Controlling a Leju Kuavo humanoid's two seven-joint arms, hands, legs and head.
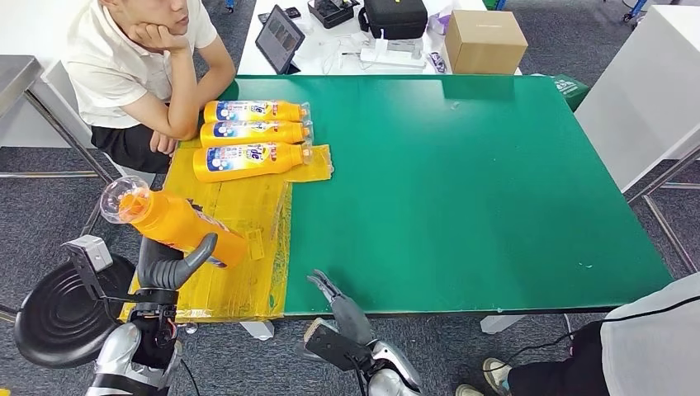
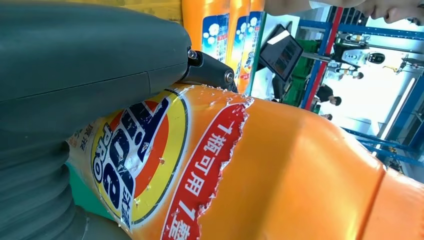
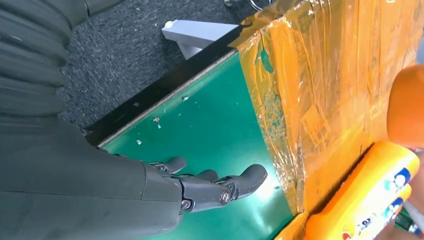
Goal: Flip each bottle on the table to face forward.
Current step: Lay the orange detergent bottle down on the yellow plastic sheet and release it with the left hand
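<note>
My left hand [image 1: 172, 266] grips an orange detergent bottle [image 1: 177, 223] near its base, lifted over the yellow taped patch [image 1: 248, 276] with its clear cap pointing far left. Close up, the bottle's label [image 2: 145, 160] faces the left wrist camera under my thumb [image 2: 95, 55]. Three more orange bottles lie side by side at the patch's far end [image 1: 252, 110] [image 1: 252, 132] [image 1: 248, 159], labels up, caps to the right. My right hand [image 1: 334, 299] hovers empty at the table's near edge, fingers [image 3: 225, 185] spread over the green surface.
A person sits at the table's far left corner, elbow resting next to the bottles [image 1: 177, 124]. A black stool [image 1: 58, 309] stands by my left arm. A cardboard box [image 1: 485, 41] and a tablet [image 1: 279, 37] sit on the white table behind. Another person's leg shows at lower right [image 1: 644, 346].
</note>
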